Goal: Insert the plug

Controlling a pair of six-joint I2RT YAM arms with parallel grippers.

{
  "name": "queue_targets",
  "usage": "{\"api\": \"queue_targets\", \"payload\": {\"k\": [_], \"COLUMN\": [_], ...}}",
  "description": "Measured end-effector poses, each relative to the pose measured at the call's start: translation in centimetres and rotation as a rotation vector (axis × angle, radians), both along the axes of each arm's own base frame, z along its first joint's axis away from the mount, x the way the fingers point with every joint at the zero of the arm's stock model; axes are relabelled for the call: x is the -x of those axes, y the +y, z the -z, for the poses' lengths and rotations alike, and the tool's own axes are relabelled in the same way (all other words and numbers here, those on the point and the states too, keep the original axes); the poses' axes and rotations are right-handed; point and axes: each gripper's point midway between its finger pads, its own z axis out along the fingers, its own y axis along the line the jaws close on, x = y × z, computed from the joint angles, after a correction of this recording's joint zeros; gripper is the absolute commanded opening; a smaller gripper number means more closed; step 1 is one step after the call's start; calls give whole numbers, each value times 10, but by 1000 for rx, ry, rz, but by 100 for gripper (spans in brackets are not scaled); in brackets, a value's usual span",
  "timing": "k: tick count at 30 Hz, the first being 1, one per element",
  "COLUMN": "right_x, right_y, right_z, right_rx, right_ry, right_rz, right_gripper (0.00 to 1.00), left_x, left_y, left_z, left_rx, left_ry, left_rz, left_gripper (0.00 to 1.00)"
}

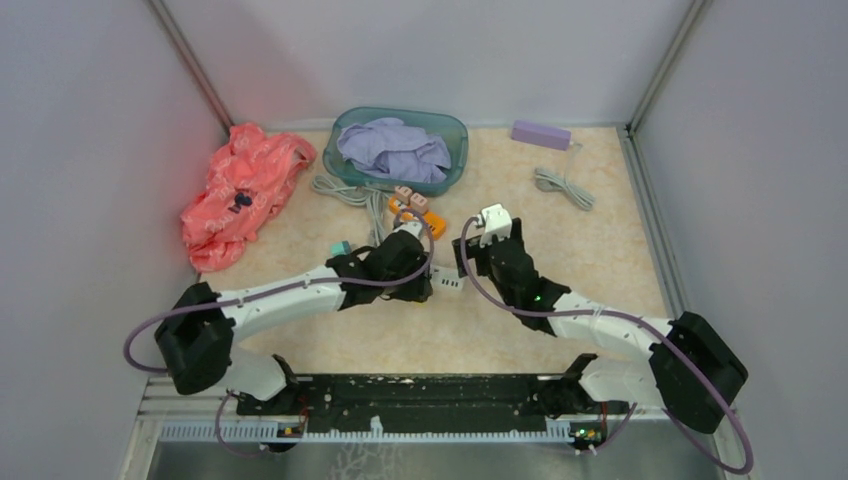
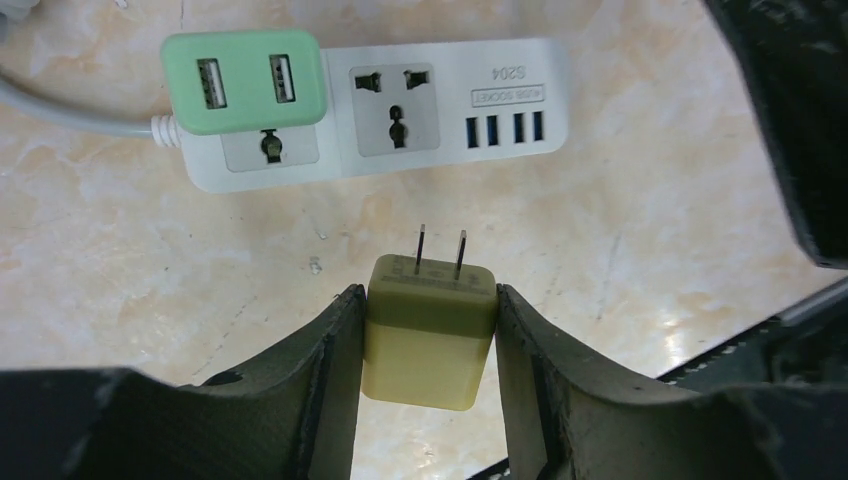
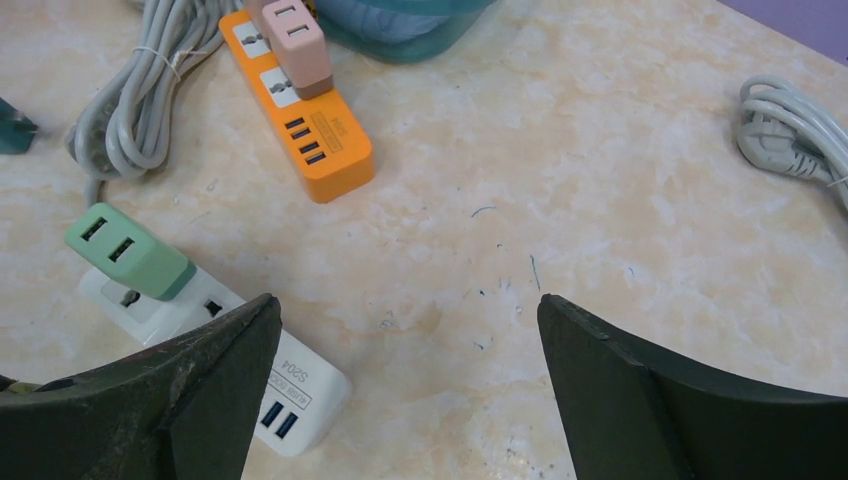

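The olive plug (image 2: 430,345) is clamped between the fingers of the left gripper (image 2: 428,300). Its prongs point at the white power strip (image 2: 440,105), near but not touching the free socket beside the green adapter (image 2: 245,80). The right gripper (image 3: 408,305) hangs by the strip's USB end, jaws wide and empty.

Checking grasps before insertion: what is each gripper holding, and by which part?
Left gripper clamps the olive plug by its body sides, prongs free. Right gripper is open, holding nothing.

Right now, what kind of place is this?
Probably a robot lab test cell: plain grey walls enclose a marble-look tabletop, with staged props such as a white power strip and a laundry basket.
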Motion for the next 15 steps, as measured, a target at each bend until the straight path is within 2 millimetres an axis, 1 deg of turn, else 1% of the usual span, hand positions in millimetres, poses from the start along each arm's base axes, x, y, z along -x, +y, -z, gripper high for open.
{"api": "queue_targets", "payload": {"k": [5, 15], "right_x": [0, 5], "right_y": [4, 22], "right_z": [-4, -10], "right_rx": [-33, -119], "right_ry": [-4, 7], "right_rz": [-11, -79], "right_gripper": [99, 97], "left_x": [-4, -23], "left_y": [6, 24], "left_z": [-20, -42], "left_rx": [150, 415], "left_ry": [-2, 44], "left_rz": [-101, -327], "left_gripper": [29, 26]}}
